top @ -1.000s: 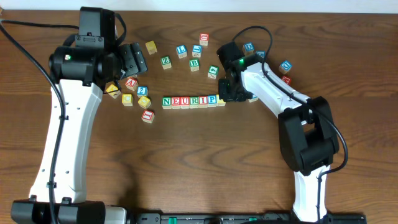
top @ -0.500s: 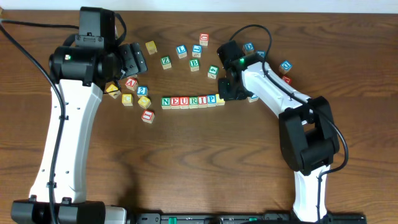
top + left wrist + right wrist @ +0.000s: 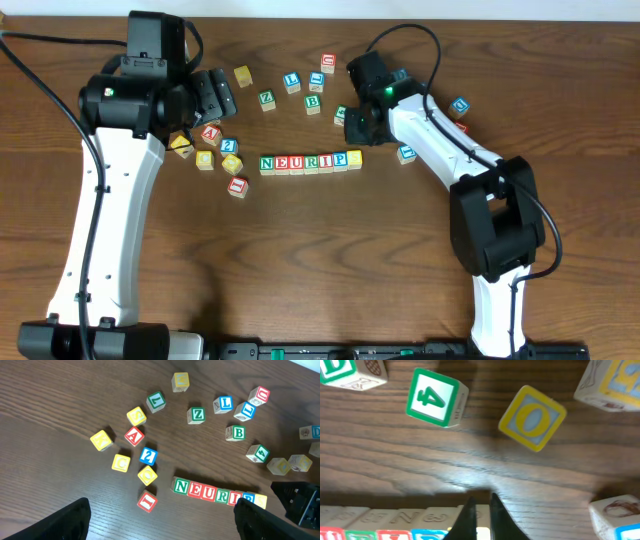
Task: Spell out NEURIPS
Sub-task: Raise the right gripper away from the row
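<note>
NEURIPS row (image 3: 310, 162) lay mid-desk (image 3: 300, 250), yellowish end cube (image 3: 354, 159) touching the P. Right claw (image 3: 481, 504) was pressed together, empty, just far of that end. Left claw (image 3: 212, 97) was spread above loose cubes (image 3: 218, 133). Best exit looked straight up, away from the row, without nudging the end cube.

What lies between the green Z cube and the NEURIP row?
Bare tabletop only, from the green Z cube to the NEURIP row; the left wrist view shows it clearly.

the letter on the yellowish end cube (image 3: 355, 158) is too small to read overhead.
</note>
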You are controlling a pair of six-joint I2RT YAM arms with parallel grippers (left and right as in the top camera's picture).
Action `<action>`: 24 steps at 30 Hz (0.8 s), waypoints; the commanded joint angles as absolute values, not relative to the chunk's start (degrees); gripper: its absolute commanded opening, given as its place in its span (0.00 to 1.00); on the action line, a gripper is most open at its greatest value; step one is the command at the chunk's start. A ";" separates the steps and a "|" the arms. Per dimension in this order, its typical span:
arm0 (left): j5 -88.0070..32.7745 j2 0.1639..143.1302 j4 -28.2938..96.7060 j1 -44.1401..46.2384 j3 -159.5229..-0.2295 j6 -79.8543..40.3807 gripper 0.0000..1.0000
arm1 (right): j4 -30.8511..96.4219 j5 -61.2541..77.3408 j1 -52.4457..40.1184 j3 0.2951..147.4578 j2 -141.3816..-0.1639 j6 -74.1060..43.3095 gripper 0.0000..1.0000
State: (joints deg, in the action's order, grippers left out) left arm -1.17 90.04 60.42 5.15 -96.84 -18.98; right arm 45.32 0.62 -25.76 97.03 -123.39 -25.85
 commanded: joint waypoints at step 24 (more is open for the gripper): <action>-0.82 90.61 60.62 4.99 -96.60 -17.78 0.90 | 44.36 0.38 -28.34 96.57 -127.46 -30.81 0.01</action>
